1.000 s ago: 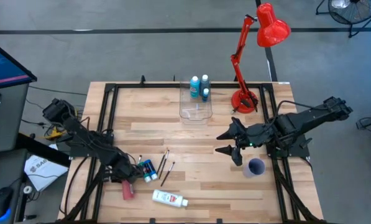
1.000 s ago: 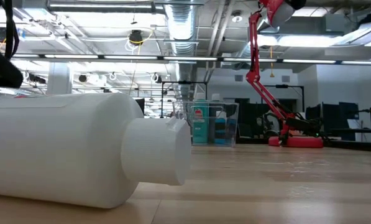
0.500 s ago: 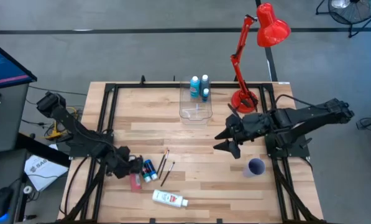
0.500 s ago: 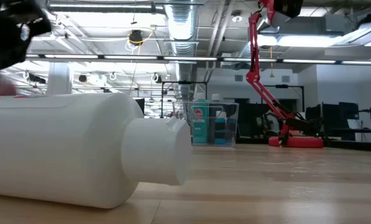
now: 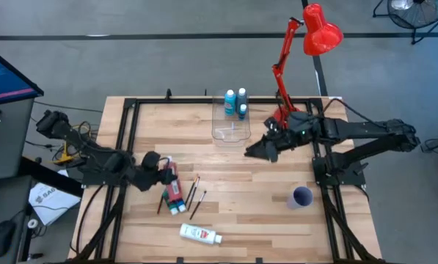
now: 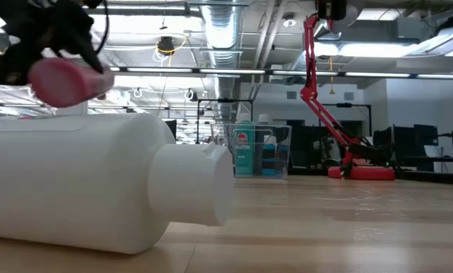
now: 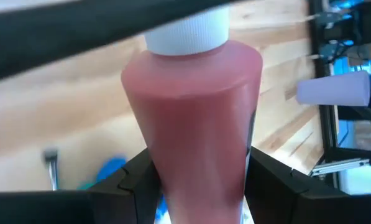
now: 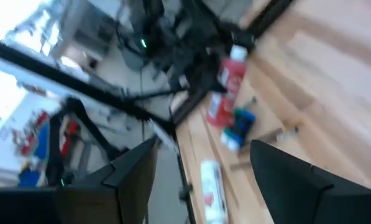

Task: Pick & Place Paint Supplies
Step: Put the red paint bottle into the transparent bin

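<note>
My left gripper (image 5: 169, 178) is shut on the pink-red paint bottle (image 5: 169, 170), which has a white cap (image 7: 186, 32), above the table's left half. It shows high up in the low view (image 6: 63, 80). Below it on the wood lie small blue-green bottles (image 5: 177, 207) and thin dark brushes (image 5: 194, 192). The white tube (image 5: 200, 235) lies on its side near the near edge. My right gripper (image 5: 257, 151) is open and empty, right of the clear box (image 5: 231, 130). Three blue bottles (image 5: 230, 98) stand upright in that box. My left gripper pinches the pink-red bottle's body (image 7: 197, 162) between its two fingers (image 7: 132, 183), which lie across it from above. The bottle is lifted clear of the table. It lies roughly level, with its white cap toward the far edge.
A small purple cup (image 5: 301, 196) stands by the right frame rail. The red desk lamp's base (image 5: 287, 119) sits at the far right, just behind my right arm. Black frame rails (image 5: 130, 139) run along both sides. Bare wood (image 5: 233, 198) lies mid-table.
My left gripper has lifted the pink-red bottle off the near-left part of the table. It has carried it up and toward the far edge, over the blue-green bottles. My right gripper has moved toward the far edge and left, nearer the clear box.
</note>
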